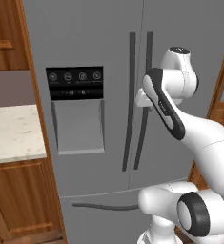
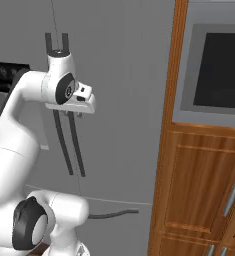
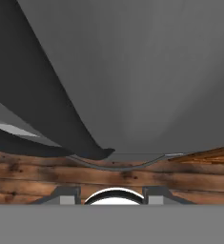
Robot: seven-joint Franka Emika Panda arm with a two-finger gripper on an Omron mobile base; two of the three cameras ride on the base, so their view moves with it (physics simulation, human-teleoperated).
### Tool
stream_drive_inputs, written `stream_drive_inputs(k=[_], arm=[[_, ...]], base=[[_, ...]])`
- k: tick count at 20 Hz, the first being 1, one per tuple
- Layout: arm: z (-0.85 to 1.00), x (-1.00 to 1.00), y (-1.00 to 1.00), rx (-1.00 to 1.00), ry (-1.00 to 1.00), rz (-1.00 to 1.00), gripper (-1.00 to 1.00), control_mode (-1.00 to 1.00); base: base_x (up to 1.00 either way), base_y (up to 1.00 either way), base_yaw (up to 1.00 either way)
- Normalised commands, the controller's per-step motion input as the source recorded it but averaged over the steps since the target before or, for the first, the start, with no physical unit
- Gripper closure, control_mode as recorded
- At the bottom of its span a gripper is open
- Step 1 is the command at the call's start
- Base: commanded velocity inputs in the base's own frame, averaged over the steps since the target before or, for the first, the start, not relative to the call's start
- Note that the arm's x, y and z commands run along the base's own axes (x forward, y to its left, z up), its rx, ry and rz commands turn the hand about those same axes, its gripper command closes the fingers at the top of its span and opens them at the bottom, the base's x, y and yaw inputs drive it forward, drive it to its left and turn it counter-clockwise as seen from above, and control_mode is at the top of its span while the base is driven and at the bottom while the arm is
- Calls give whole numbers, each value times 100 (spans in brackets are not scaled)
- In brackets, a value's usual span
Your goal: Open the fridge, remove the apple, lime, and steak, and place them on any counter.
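Observation:
The grey fridge (image 1: 99, 43) stands with both doors and its bottom drawer (image 1: 104, 206) closed, so the apple, lime and steak are hidden inside. Its black dispenser panel (image 1: 75, 82) is in the left door. Two dark vertical handles (image 1: 131, 95) run down the middle seam. My gripper (image 2: 73, 115) points downward right against the right door's handle (image 2: 78, 145). In the hand view my gripper (image 3: 111, 193) is open, its fingertips (image 3: 66, 194) wide apart. The dark handle (image 3: 42, 95) sweeps past to their left, not between them. The cream counter (image 1: 13, 133) lies left of the fridge.
Brown wooden cabinets (image 1: 18, 200) sit under the counter, and another cabinet (image 1: 4, 33) hangs above it. Right of the fridge, a tall wooden column (image 2: 199, 190) holds a built-in oven with a dark window (image 2: 219, 70). Wooden floor (image 3: 108, 178) shows below the curved drawer handle (image 3: 118, 167).

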Motion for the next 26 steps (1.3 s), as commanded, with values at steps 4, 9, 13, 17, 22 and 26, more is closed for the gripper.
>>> stream_drive_inputs(k=[4, 9, 13, 17, 22, 26], arm=[[0, 0, 0, 0, 0, 0, -100, 100], [0, 0, 0, 0, 0, 0, -100, 100], [0, -13, 0, 0, -2, 0, -100, -100], [0, 19, 1, 0, -31, 0, -100, -100], [0, 66, 25, 0, -23, 0, -100, -100], [0, 82, 13, 0, -3, -2, -100, -100]], base=[[-53, 0, 0], [-85, 7, 0], [-13, 2, 0], [0, 0, 0], [0, 0, 0], [0, 0, 0]])
